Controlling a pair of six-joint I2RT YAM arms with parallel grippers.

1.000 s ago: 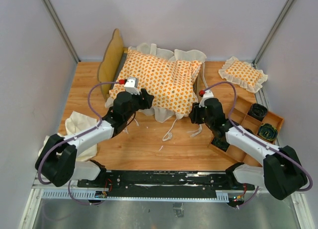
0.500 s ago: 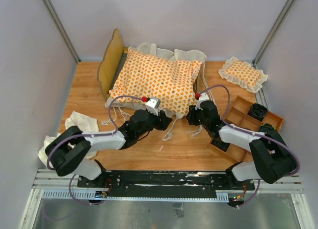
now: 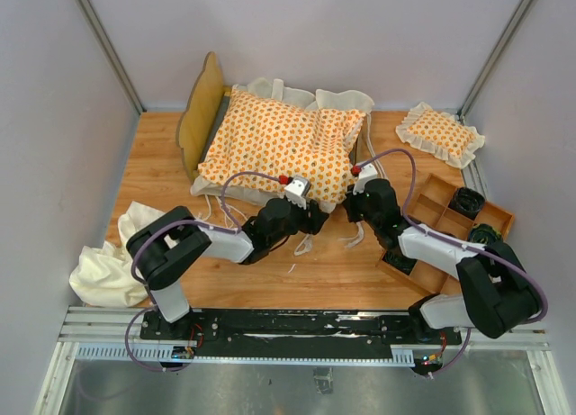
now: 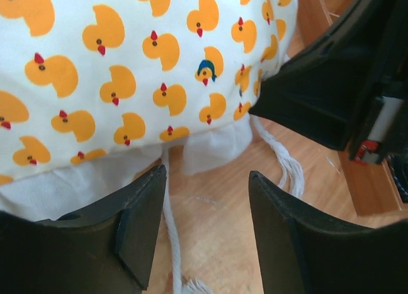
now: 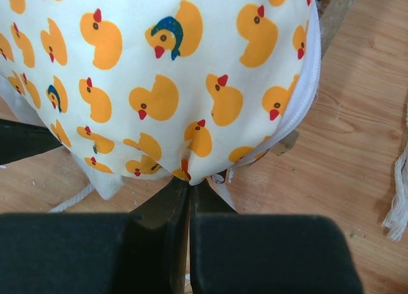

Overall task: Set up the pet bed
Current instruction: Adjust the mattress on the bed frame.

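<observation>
Pinched shut, the right gripper (image 5: 189, 191) is found on the lowest corner of the cushion (image 5: 159, 83), just where the duck-printed cover meets the white ruffle. The fabric is gathered to a point between its black fingers. The left gripper (image 4: 204, 201) is held spread and grips nothing. A twisted white tie string (image 4: 171, 243) lies on the wood between its fingers, and the cushion's ruffled edge hangs just above them in the frame.

In the overhead view both grippers sit close together at the cushion's lower-right corner, so the bulk of the cushion lies up and to the left of them. Its long axis runs from the headboard of the bed frame (image 3: 200, 104) at upper left down toward the grippers. The left gripper is the nearer to the loose string, while the right already has the corner. Any straightening is judged to depend on drawing that corner toward the lower right, away from the headboard.

The cushion is soft, puffy and limp at the edges. The frame is rigid light wood with a scalloped outline, and the table (image 3: 153, 163) is of wooden planks. A small pillow (image 3: 441, 131) of the same print lies at upper right, a cream cloth (image 3: 108, 271) is crumpled at lower left, and a compartment tray (image 3: 450, 219) sits at right.
</observation>
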